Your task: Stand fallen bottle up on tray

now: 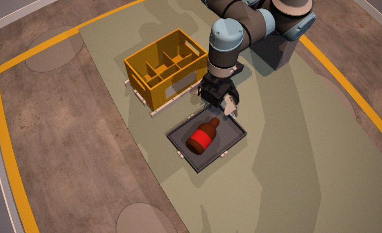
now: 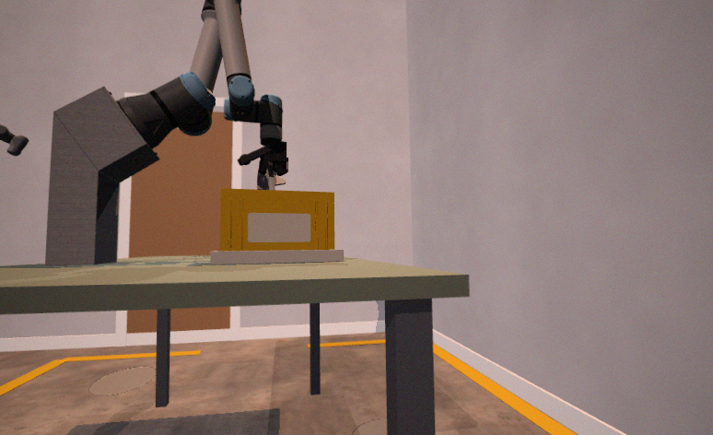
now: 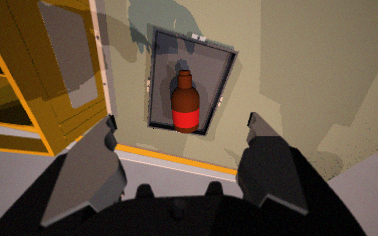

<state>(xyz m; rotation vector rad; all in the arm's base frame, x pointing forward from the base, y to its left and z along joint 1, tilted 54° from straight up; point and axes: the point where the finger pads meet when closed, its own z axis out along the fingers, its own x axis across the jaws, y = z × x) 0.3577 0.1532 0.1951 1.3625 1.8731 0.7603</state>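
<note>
A brown bottle with a red label (image 1: 202,135) lies on its side in the dark grey tray, neck toward the arm. In the wrist view the bottle (image 3: 185,102) lies in the tray (image 3: 193,81) well below the fingers. My gripper (image 1: 224,105) hangs above the tray's far corner, open and empty; its two fingers frame the wrist view (image 3: 182,125). In the exterior view the gripper (image 2: 271,181) shows just above the crate's top, and the tray and bottle are hidden behind the crate.
A yellow crate with dividers (image 1: 166,67) stands on pale rails just left of the gripper; it also shows in the wrist view (image 3: 35,75) and in the exterior view (image 2: 277,218). The robot's grey base (image 1: 273,52) stands behind.
</note>
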